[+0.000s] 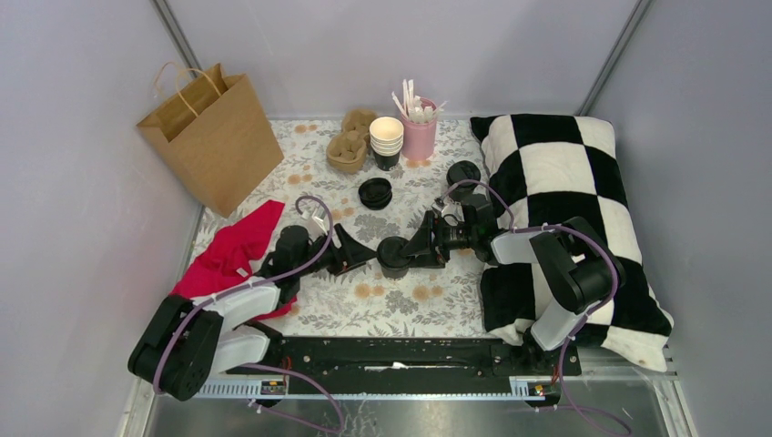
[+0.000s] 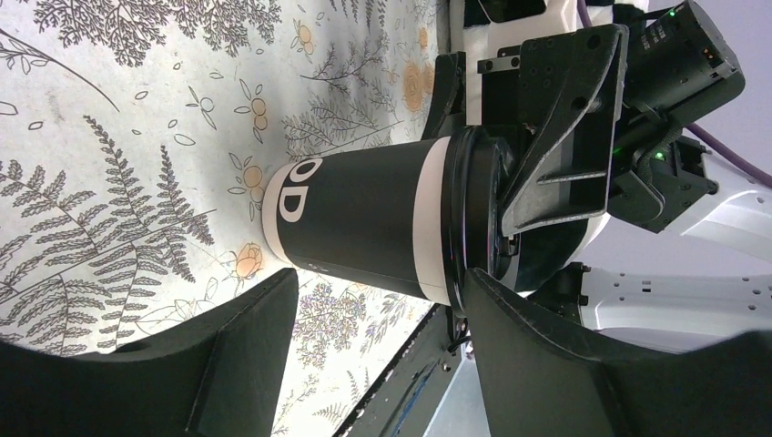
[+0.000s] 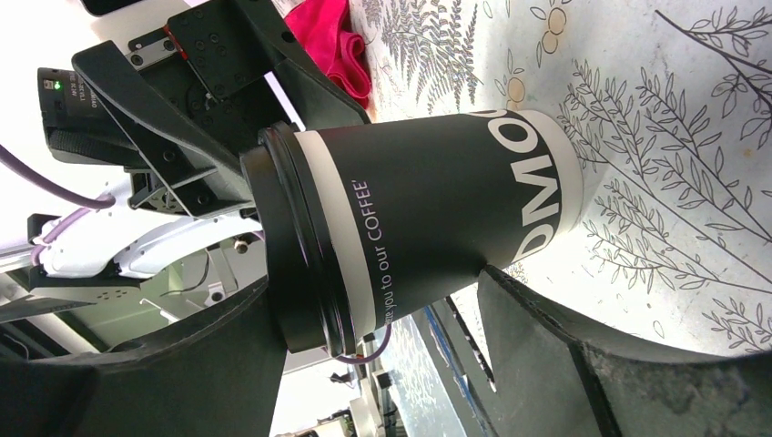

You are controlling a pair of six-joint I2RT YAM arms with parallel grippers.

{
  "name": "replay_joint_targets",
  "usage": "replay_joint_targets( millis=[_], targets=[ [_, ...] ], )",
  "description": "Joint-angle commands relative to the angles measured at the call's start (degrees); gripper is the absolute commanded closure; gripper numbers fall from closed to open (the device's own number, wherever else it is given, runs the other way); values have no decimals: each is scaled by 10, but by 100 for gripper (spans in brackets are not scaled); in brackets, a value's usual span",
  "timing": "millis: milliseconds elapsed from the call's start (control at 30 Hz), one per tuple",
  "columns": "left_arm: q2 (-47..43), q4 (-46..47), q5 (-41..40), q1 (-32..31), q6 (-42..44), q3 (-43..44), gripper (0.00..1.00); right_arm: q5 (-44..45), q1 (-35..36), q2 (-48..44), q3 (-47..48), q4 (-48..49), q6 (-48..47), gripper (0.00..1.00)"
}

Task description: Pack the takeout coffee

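Top external showed the hazards best. The checkered pillow (image 1: pixel 564 209), the biggest thing on the table (image 1: pixel 401 305), crowded the right arm from 3 o'clock. A swing that way would probably have dragged on it. The paper bag (image 1: pixel 217 146) stood well apart at 10 o'clock with its mouth narrow between the handles. Anything carried there could have caught the rim and folded or toppled the bag. A red cloth (image 1: pixel 232 255) at 8 o'clock lay beneath the left arm and might have snagged it.

The takeout coffee (image 1: pixel 395 252) stood upright and lidded at the table's centre. The left gripper (image 1: pixel 362 255) was at its 9 o'clock and the right gripper (image 1: pixel 417 248) at its 3 o'clock. Both pincers were rolled onto their sides with jaws well apart, and neither was clamped on anything that I could make out. In the left wrist view, one finger of the right gripper lay against the top of the lid (image 2: pixel 473 209), but I could not tell whether it pressed. Uneven pushing from two sides could have tipped the takeout coffee or popped the lid loose.

Large white letters ringed the base: "OD" in the left wrist view and "DMO" in the right wrist view, both cut off by the curve. A smaller line nearer the lid read "you to our COFFEE", its start hidden. The bag showed no readable print.
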Motion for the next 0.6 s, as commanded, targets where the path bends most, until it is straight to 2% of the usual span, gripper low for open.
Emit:
replay_joint_targets(
  millis=[0, 100, 367, 567],
  targets=[
    [14, 38, 0, 1, 5, 19, 28, 47, 7, 10, 0, -42, -26, 22],
    [14, 36, -2, 1, 6, 19, 25, 46, 6, 11, 1, -42, -26, 22],
    [23, 5, -9, -2, 23, 23, 26, 49, 7, 10, 0, -41, -24, 22],
    [27, -81, -48, -5, 71, 27, 30, 54, 10, 11, 4, -48, -25, 22]
  ],
)
